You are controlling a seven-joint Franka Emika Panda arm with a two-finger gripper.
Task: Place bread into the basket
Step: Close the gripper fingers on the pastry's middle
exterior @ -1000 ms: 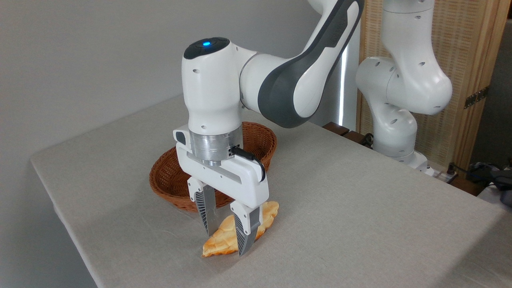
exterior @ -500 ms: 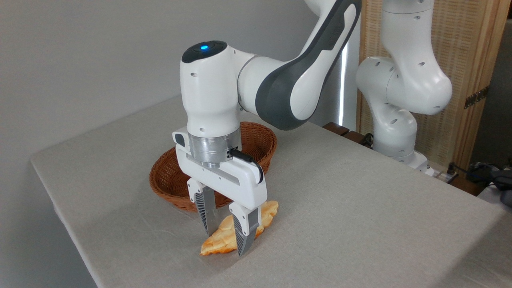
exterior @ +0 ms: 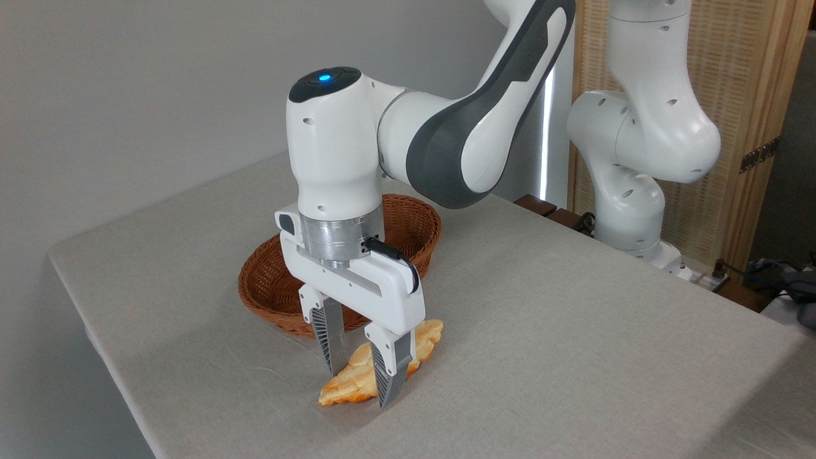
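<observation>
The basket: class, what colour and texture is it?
Reddish-brown woven wicker basket, clearest in the fixed camera view.

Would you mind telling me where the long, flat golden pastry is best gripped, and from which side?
Grip the long, flat golden pastry across its narrow middle, coming straight down from above. It lies flat on the grey table, so only its scalloped long edges offer opposing faces; the hand already straddles them there.
</observation>
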